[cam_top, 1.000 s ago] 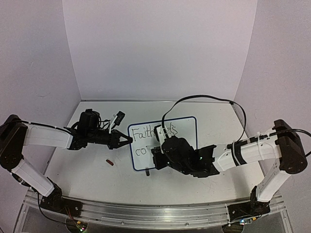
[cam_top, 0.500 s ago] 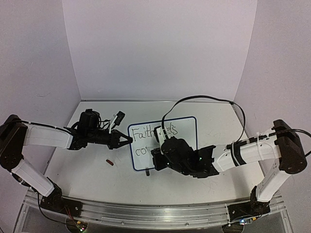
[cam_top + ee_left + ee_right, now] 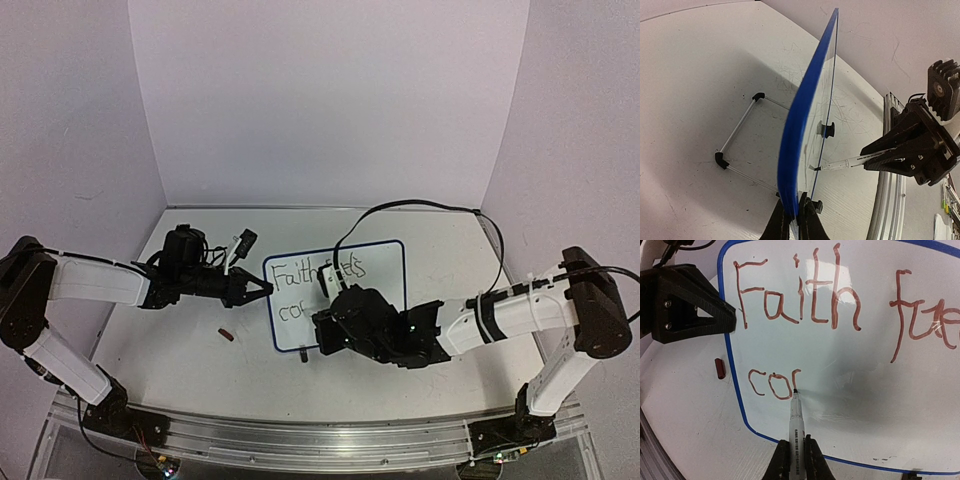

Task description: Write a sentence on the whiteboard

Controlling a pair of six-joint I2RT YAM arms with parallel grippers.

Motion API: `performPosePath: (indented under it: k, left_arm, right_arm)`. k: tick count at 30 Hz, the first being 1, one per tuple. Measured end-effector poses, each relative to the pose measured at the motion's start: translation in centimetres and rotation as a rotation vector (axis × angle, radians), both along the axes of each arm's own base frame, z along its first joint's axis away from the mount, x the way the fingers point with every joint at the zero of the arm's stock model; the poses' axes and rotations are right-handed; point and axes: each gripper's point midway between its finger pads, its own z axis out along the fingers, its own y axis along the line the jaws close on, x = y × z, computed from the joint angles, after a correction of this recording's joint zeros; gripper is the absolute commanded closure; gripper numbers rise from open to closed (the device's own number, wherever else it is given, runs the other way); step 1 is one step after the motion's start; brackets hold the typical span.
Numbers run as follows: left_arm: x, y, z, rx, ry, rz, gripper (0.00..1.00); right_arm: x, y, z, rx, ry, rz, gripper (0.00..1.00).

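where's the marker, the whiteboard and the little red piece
marker (image 3: 795, 421): right wrist view, middle of its barrel
whiteboard (image 3: 865, 385): right wrist view, bare white face
red piece (image 3: 719, 368): right wrist view, its middle

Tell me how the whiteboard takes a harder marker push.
The whiteboard looks thin and light, propped on a slim wire stand, so it would probably tip or slide backward. The left gripper pinching its edge likely steadies it. Its glossy face may let the marker skid.

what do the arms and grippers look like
Both arms have white link shells, the left arm and right arm, with black joints and wrists. The left gripper and right gripper have black, wedge-shaped fingers with small screws. A black cable loops over the right arm.
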Motion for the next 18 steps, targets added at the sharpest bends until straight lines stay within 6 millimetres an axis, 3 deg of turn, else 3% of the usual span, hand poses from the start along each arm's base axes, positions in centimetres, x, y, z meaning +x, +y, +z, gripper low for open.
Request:
performPosePath:
  k: [18]
  left_arm:
    - [0.00,0.00,-0.01,0.001,-0.001,0.000,1.00]
  right_arm:
    - [-0.46,-0.03,-0.91,-0.013,0.028,0.011,1.00]
